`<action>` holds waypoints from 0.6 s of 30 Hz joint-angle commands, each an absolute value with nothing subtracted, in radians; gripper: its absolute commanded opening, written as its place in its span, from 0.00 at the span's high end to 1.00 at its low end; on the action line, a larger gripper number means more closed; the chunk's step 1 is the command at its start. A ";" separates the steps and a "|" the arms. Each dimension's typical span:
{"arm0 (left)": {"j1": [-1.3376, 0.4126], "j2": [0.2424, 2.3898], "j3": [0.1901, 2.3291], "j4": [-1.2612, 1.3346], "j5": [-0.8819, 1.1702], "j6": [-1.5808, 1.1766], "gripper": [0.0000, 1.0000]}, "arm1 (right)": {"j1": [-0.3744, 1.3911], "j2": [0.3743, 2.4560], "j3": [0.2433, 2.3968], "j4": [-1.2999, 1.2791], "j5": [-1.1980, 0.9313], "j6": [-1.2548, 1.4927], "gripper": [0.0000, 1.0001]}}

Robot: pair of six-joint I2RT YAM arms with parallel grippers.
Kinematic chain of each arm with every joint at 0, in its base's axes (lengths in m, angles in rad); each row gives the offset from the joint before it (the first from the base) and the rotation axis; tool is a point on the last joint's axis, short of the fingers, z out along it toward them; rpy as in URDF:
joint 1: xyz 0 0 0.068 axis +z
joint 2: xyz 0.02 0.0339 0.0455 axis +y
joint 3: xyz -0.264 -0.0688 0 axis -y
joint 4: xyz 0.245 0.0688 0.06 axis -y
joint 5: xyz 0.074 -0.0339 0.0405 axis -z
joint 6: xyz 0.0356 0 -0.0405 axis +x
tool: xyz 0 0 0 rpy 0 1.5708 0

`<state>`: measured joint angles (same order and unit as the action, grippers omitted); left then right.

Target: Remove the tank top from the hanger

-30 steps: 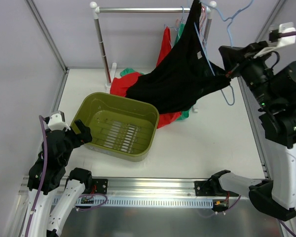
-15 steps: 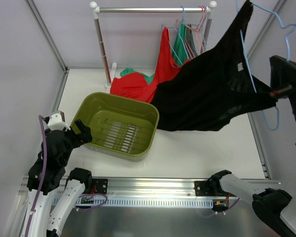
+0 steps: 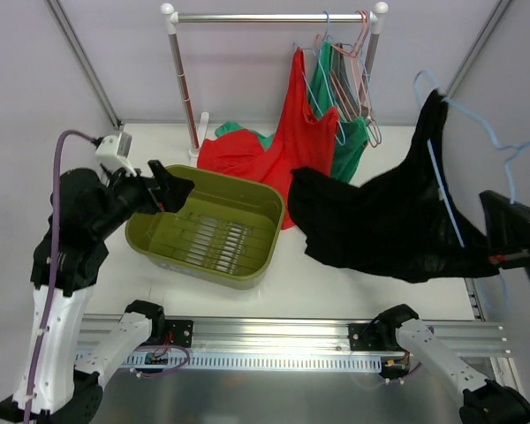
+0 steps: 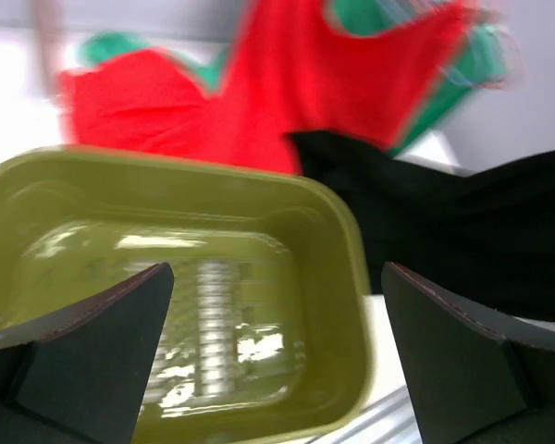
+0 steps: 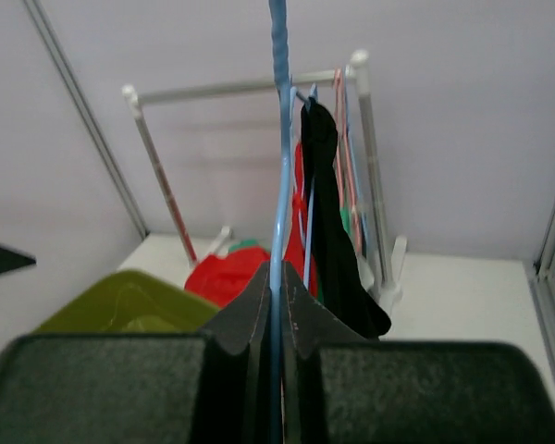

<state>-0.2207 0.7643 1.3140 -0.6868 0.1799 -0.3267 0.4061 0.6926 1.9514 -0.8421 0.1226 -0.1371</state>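
Observation:
The black tank top (image 3: 384, 221) hangs from the light-blue wire hanger (image 3: 443, 190), held in the air at the right of the table. Its lower end droops beside the right rim of the green tub (image 3: 269, 208). My right gripper (image 3: 505, 256) is shut on the hanger's wire. In the right wrist view the wire (image 5: 277, 166) runs straight up from between the closed fingers (image 5: 301, 310), with the tank top (image 5: 331, 222) just behind it. My left gripper (image 3: 178, 189) is open and empty above the tub's left part. Its view shows the tub (image 4: 347, 268) and the tank top (image 4: 462, 231) beyond.
A clothes rack (image 3: 274, 17) stands at the back with a red top (image 3: 296, 146), a green top (image 3: 349, 146) and pink wire hangers (image 3: 360, 53). More red fabric (image 3: 234, 150) lies behind the tub. A metal rail (image 3: 274, 331) runs along the near edge.
My right gripper has carried the hanger and tank top away from the rack, down and toward the near right. My left arm has risen and swung over the tub.

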 commanded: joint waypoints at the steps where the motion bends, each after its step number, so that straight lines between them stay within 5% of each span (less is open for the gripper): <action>1: -0.255 0.905 1.371 -0.471 0.528 -0.391 0.01 | 0.403 0.603 1.763 -0.848 0.045 -0.069 1.00; 10: -0.777 1.314 1.712 -0.353 0.227 -0.270 0.01 | 0.403 0.401 1.477 -0.828 -0.061 0.064 1.00; 18: -0.968 1.569 1.854 -0.175 0.245 -0.203 0.22 | 0.402 0.325 1.417 -0.828 -0.023 0.066 1.00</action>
<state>-0.9264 1.5379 1.7809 -0.2863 0.2520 -0.2562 0.4053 0.3386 1.4139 -0.9043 -0.0273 0.0475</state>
